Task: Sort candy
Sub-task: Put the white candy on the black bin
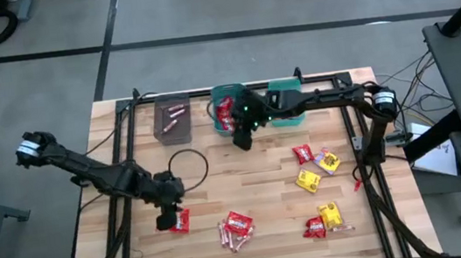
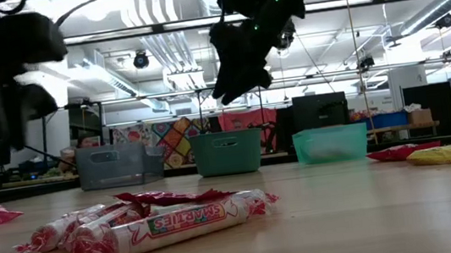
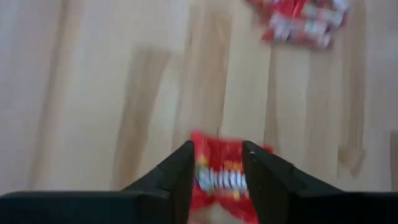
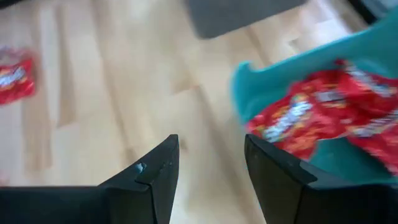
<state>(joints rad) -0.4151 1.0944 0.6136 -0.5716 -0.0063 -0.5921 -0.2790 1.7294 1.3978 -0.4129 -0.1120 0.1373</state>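
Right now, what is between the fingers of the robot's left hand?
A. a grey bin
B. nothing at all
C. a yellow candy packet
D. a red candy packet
D. In the left wrist view a red candy packet sits between the two dark fingers of the left hand, down on the wooden table.

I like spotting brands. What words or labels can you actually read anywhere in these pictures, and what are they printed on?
"SMARTIES": on the candy roll lying nearest in the low view.
"Skittl", the rest hidden: on the red packet between the left gripper fingers.
Red packets in the teal bin: print too blurred.
Yellow packets: too small to read.
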